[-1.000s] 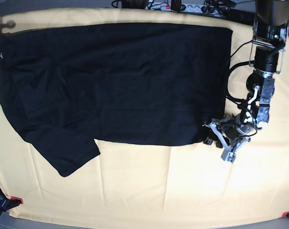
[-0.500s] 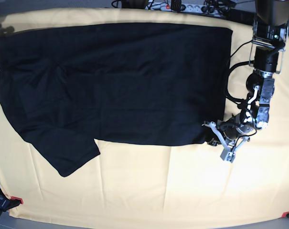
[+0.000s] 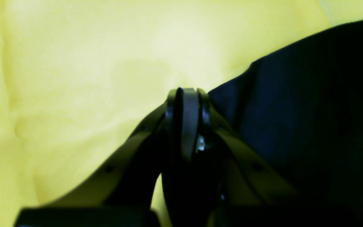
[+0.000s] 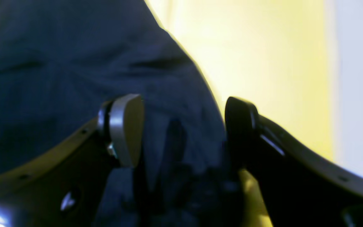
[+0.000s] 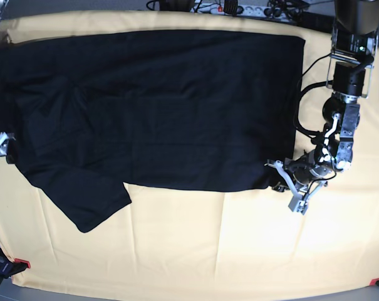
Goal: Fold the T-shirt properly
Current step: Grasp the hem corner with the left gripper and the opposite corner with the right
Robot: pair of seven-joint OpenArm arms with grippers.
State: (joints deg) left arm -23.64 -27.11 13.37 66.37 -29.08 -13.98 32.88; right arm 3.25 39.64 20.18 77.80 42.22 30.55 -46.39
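The black T-shirt (image 5: pixel 158 106) lies spread flat on the pale yellow cloth (image 5: pixel 208 244), one sleeve pointing to the front left. My left gripper (image 5: pixel 275 183) is at the shirt's front right corner. In the left wrist view the left gripper (image 3: pixel 186 94) is shut, with dark shirt cloth (image 3: pixel 310 110) against and under its fingers. My right gripper (image 5: pixel 0 149) is at the shirt's left edge. In the right wrist view the right gripper (image 4: pixel 183 126) is open, well above the shirt (image 4: pixel 58 63), with the shirt's edge lying between its fingers.
A power strip and cables (image 5: pixel 239 9) lie along the back edge. Red tape marks (image 5: pixel 21 262) sit at the cloth's front corners. The left arm's links and cable (image 5: pixel 342 119) stand right of the shirt. Bare yellow cloth fills the front half.
My right gripper has moved forward along the shirt's left edge, from the back left toward the middle left. My left gripper has stayed at the front right corner.
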